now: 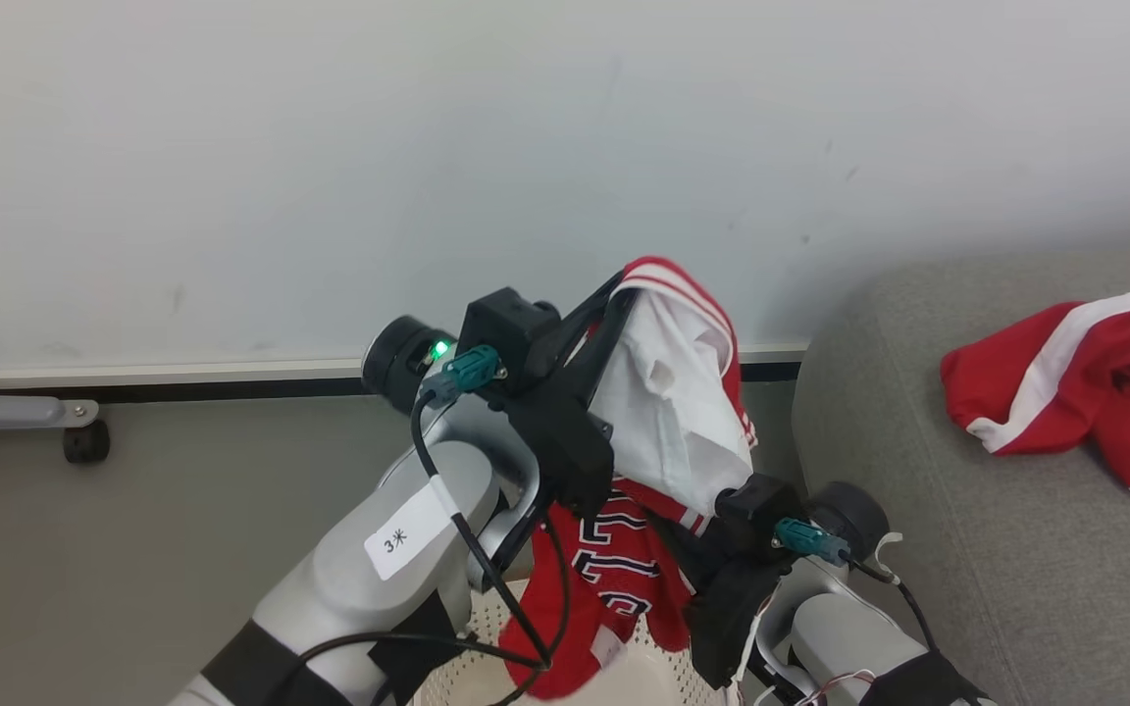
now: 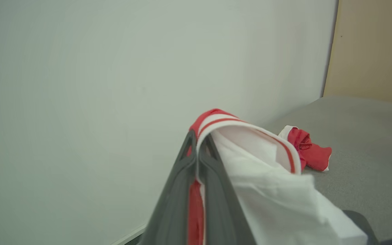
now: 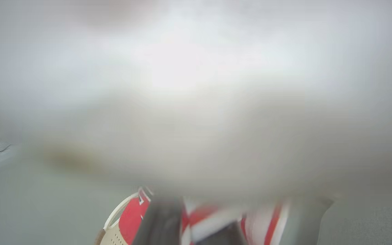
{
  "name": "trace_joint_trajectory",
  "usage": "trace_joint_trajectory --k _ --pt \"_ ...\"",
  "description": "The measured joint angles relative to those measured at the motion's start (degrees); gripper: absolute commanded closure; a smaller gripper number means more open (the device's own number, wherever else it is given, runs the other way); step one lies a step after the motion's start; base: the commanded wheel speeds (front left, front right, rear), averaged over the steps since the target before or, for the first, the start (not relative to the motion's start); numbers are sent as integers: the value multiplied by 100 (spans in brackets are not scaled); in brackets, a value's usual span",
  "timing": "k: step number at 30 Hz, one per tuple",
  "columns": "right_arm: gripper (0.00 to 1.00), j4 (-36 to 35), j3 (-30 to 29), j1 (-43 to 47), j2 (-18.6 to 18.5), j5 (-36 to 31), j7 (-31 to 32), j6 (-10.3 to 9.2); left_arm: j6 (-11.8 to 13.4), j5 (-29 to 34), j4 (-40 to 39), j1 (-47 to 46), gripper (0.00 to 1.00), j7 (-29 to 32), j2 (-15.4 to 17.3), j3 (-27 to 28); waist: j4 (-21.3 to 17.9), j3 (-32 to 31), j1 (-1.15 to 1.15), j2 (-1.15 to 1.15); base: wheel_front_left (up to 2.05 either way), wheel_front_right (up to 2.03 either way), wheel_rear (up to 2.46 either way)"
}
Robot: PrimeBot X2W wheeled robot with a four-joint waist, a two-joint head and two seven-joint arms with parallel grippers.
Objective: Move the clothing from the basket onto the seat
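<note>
My left gripper [image 1: 624, 284] [image 2: 198, 136] is shut on the striped edge of a red and white garment with dark lettering [image 1: 673, 392] [image 2: 271, 177]. It holds that clothing up, draped over the cream basket [image 1: 487, 628] [image 3: 111, 234]. My right gripper [image 1: 697, 520] [image 3: 189, 217] is lower, pressed into the same garment and shut on its red and white fabric; its fingertips are buried in cloth. A second red garment with white trim [image 1: 1065, 382] [image 2: 310, 151] lies crumpled on the grey seat [image 1: 918, 490] [image 2: 369, 143] to the right.
A pale wall [image 1: 428, 147] with a baseboard stands close behind. A black caster [image 1: 84, 441] on a grey leg sits at the left on the floor. A beige panel [image 2: 373, 51] rises behind the seat. The right wrist view is mostly blurred by white cloth.
</note>
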Motion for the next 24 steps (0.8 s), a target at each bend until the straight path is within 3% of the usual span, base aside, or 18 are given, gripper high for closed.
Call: trace_joint_trajectory --k 2,4,5,6,8,9,24 --pt "100 -41 0 0 -29 94 -4 0 4 -37 103 114 82 7 27 24 -46 7 0 0 0 0 0" --pt "100 -89 1 0 -91 127 -11 0 32 -43 199 230 81 8 77 45 -96 14 0 0 0 0 0" --pt "100 -119 0 0 -135 148 -22 0 48 -53 238 282 53 7 101 62 -123 18 0 0 0 0 0" --pt "100 -148 -3 0 -177 167 -49 0 49 -85 265 333 53 7 133 87 -151 22 0 0 0 0 0" --pt "100 -219 -27 -2 -259 183 -53 0 53 -100 322 420 27 5 175 112 -211 31 0 0 0 0 0" --pt "100 -256 -37 -6 -287 210 -53 0 54 -103 332 467 0 0 187 122 -241 35 0 0 0 0 0" --pt "100 -884 -466 -121 -812 279 -58 0 -7 -241 283 1128 0 -112 254 87 -742 61 0 0 0 0 0"
